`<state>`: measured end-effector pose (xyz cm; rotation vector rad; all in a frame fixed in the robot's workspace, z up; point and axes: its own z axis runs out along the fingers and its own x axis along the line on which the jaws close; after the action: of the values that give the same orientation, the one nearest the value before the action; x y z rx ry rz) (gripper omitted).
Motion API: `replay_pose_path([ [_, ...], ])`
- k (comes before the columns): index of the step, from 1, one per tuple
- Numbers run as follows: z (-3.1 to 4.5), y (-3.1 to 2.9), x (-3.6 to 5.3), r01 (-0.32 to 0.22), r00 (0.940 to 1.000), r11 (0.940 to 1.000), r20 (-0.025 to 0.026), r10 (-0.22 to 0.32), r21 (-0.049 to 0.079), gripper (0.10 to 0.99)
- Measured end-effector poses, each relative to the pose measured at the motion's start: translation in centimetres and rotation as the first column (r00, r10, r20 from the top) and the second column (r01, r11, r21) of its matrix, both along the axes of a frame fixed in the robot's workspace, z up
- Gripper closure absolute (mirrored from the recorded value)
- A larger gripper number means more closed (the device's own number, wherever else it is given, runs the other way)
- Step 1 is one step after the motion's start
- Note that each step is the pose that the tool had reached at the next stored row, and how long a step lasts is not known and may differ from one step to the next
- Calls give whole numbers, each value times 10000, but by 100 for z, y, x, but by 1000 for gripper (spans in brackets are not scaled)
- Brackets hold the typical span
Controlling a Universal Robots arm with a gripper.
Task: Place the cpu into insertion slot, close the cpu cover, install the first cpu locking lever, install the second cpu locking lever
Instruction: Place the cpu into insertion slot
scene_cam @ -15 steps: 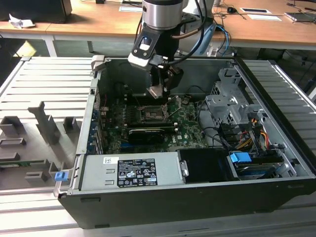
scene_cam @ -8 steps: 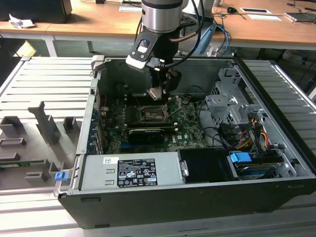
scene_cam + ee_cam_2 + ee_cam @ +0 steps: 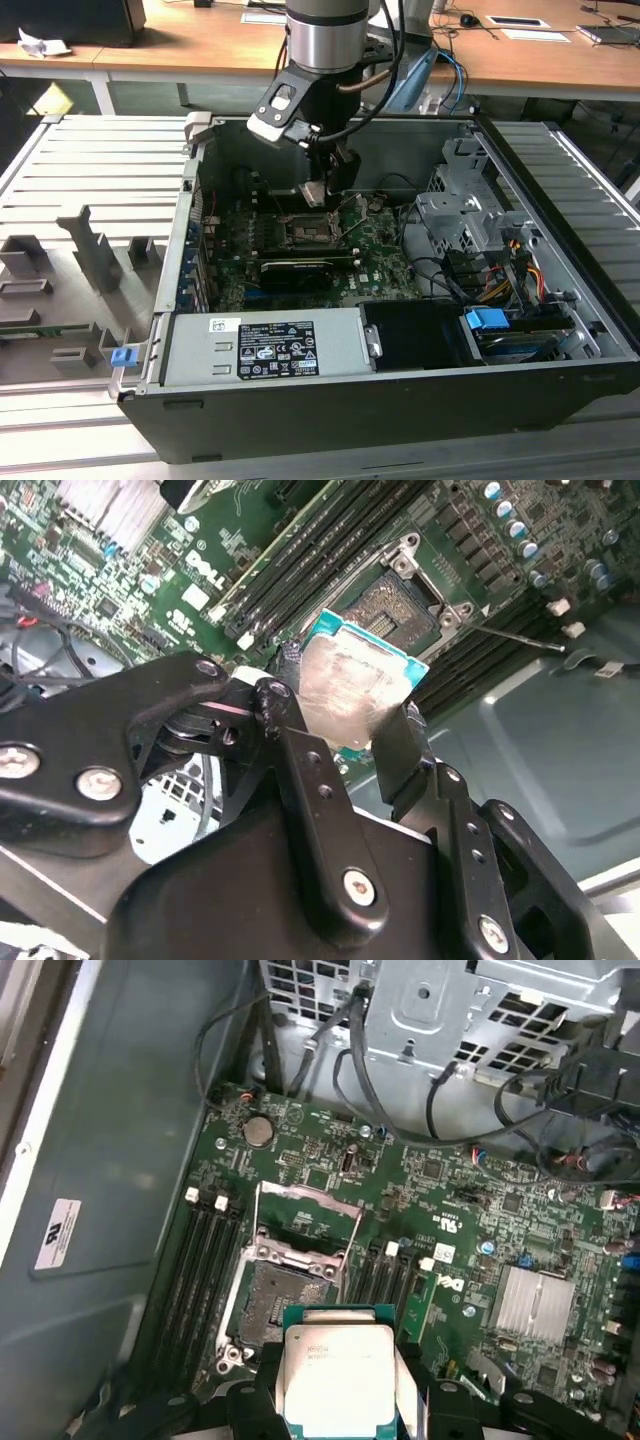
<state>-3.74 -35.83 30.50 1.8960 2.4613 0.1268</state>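
So far none of the four steps is finished, as I judge it. Your gripper (image 3: pixel 348 708) is clamped on the cpu (image 3: pixel 335 1380) by two opposite edges and holds it in the air close above the insertion slot (image 3: pixel 275 1305), which lies bare and unfilled. The cpu cover (image 3: pixel 305 1210) stands tipped up on its hinge beside the slot, so seating the chip, closing that cover and latching it down are all left to you. The open computer case (image 3: pixel 400 420) holds the green motherboard (image 3: pixel 385 255), a grey power supply (image 3: pixel 265 345) along its near wall, and a metal drive cage (image 3: pixel 455 215) toward the exterior view's right.
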Motion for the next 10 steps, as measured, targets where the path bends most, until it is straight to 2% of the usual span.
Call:
replay_pose_path([
  [2,-39,0,-2,311,9995,9995,0,-311,1,561],
  [4,-96,0,-2,1067,9943,9943,-1,-1067,1,561],
  [5,-108,0,-2,1273,9919,9919,-1,-1273,0,561],
  [7,-119,0,-2,1481,9890,9890,-2,-1481,-2,561],
  [10,-145,1,-2,1491,9888,9888,-1,-1491,0,561],
])
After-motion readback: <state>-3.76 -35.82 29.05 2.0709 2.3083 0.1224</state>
